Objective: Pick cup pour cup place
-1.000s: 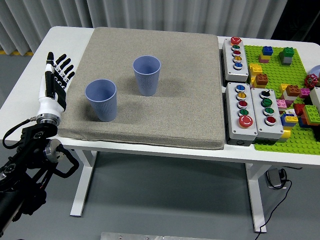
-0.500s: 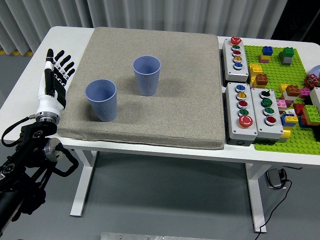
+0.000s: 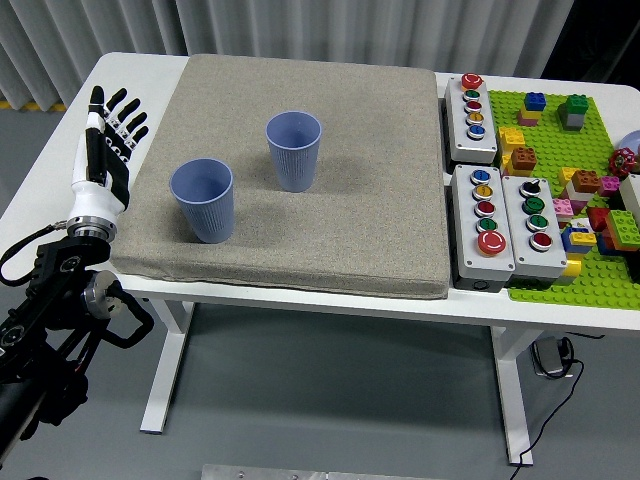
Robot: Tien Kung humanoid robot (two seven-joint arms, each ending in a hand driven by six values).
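Two blue ribbed cups stand upright on a grey mat [image 3: 330, 200]. One cup [image 3: 203, 200] is near the mat's left front, the other cup [image 3: 294, 150] is further back and to the right. My left hand [image 3: 108, 135] is over the table's left edge, left of the nearer cup, fingers straight and spread, holding nothing. It is apart from the cup. The right arm is not in view.
Three grey button boxes [image 3: 484, 225] with coloured buttons stand right of the mat. A green baseplate [image 3: 570, 170] with several loose bricks lies at the far right. The white table's [image 3: 120, 70] left strip is narrow beside the mat.
My left hand has drifted slightly left and up, away from the mat's edge. The cups have not moved.
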